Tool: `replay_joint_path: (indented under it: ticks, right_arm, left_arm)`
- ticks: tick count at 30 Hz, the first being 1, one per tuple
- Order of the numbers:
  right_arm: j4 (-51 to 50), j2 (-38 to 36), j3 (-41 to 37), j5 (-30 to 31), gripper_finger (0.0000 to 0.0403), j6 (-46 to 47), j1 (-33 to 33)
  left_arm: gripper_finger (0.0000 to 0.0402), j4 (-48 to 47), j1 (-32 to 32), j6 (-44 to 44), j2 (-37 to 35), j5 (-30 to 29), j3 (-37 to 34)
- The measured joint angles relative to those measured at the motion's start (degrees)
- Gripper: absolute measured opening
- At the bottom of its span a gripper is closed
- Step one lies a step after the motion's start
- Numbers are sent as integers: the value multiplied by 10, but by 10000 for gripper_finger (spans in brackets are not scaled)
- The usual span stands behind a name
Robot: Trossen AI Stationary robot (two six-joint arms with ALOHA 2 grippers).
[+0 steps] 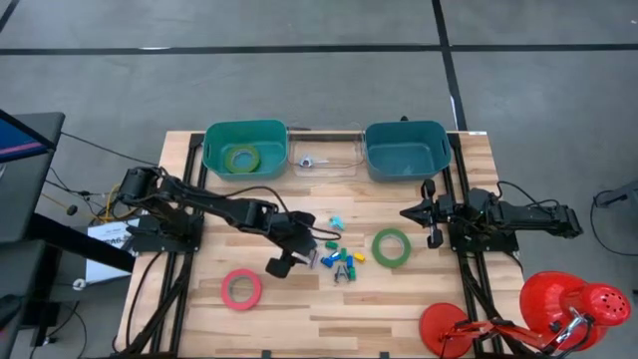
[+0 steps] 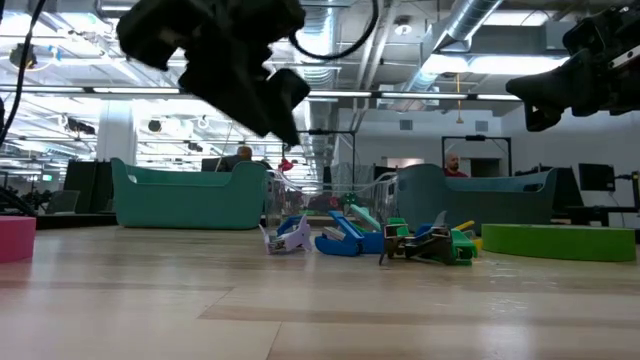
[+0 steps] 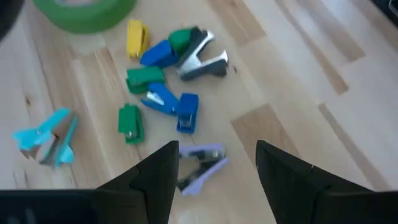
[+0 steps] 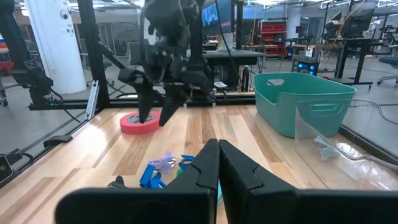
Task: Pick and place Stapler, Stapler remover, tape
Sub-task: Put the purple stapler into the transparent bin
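Observation:
Small coloured staplers and stapler removers lie in a loose pile (image 1: 339, 257) at mid-table; the left wrist view shows them as blue, green and yellow pieces (image 3: 158, 93). A purple stapler remover (image 3: 199, 167) lies at the pile's edge. My left gripper (image 1: 281, 265) hangs open above the table beside the pile, and its fingers (image 3: 163, 177) stand over that remover without touching it. One green tape (image 1: 391, 247) and the pinkish red tape (image 1: 241, 289) lie flat on the table. The other green tape (image 1: 241, 158) lies in the left teal bin. My right gripper (image 1: 411, 212) waits shut near the right edge.
Along the far edge stand a left teal bin (image 1: 214, 150), a clear container (image 1: 344, 165) holding one small remover (image 1: 308, 160), and a right teal bin (image 1: 439, 150). A light blue remover (image 3: 46, 137) lies apart from the pile. A red lamp (image 1: 568, 304) sits at the near right corner.

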Motion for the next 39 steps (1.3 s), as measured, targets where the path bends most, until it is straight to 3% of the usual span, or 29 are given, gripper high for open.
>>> replay_joint_path:
  ticks: [7, 15, 27, 39]
  right_arm:
    - [0, 0, 0, 0, 0, 0, 0]
    - [0, 0, 0, 0, 0, 0, 0]
    - [0, 0, 0, 0, 0, 0, 0]
    - [0, 0, 0, 0, 0, 0, 0]
  left_arm:
    - [201, 9, 8, 55, -1, -41, -43]
    - [191, 31, -3, 236, -1, -52, -58]
    - [171, 53, -15, 285, 6, -52, -58]
    - [156, 73, 0, 356, 67, -51, -59]
